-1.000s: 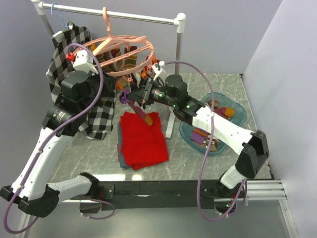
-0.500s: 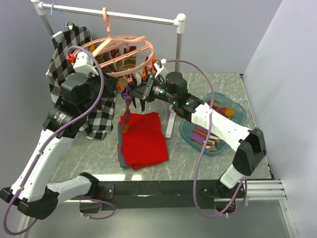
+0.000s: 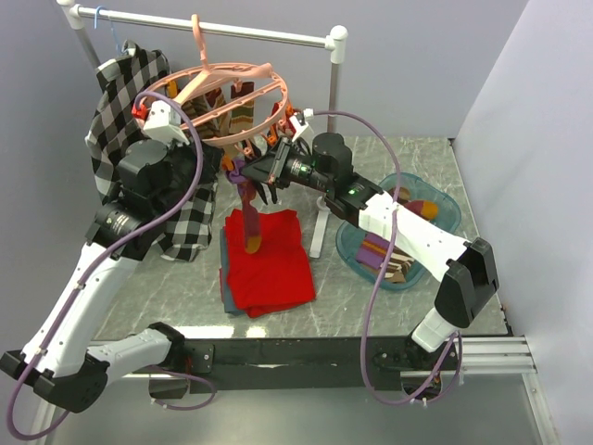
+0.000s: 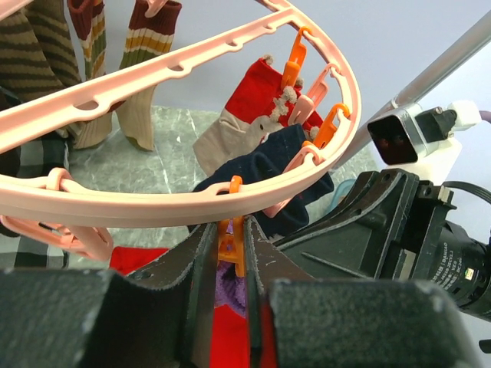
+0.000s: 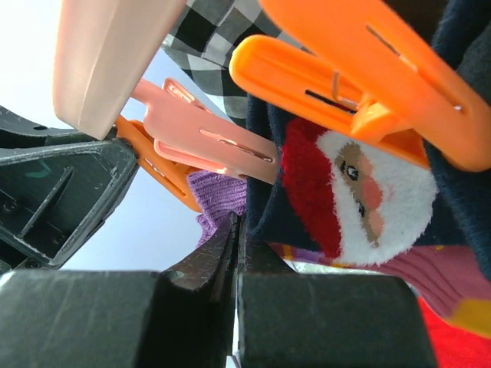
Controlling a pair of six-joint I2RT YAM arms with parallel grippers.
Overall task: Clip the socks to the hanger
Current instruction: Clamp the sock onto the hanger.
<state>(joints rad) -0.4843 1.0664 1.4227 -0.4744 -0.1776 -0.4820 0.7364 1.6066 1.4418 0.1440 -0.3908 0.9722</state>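
- Left fingers [image 4: 196,268] are squeezed onto an orange clip [image 4: 230,247] from both sides; the clip dangles from the near rim of the hanger [image 4: 153,207].
- Right fingers [image 5: 203,264] are pressed together, and as far as I can see they pinch the top edge of the purple sock [image 5: 219,195].
- That sock sits right at the meeting point of both pairs of fingers, just under the orange clip. From the left wrist I see purple fabric directly below the clip.
- From above, the sock hangs straight down from there, with its lower end over the red cloth [image 3: 273,269] on the tabletop [image 3: 398,153].
- I can't tell whether the clip's mouth has any of the sock in it.
- Other socks hang from the ring: a navy one [image 4: 268,165] and a red one [image 4: 261,84] just beyond the clip, and striped ones [image 4: 146,31] on the far side.
- More socks [image 3: 389,255] lie in the blue bin [image 3: 449,209] to the right, well apart from the fingers.
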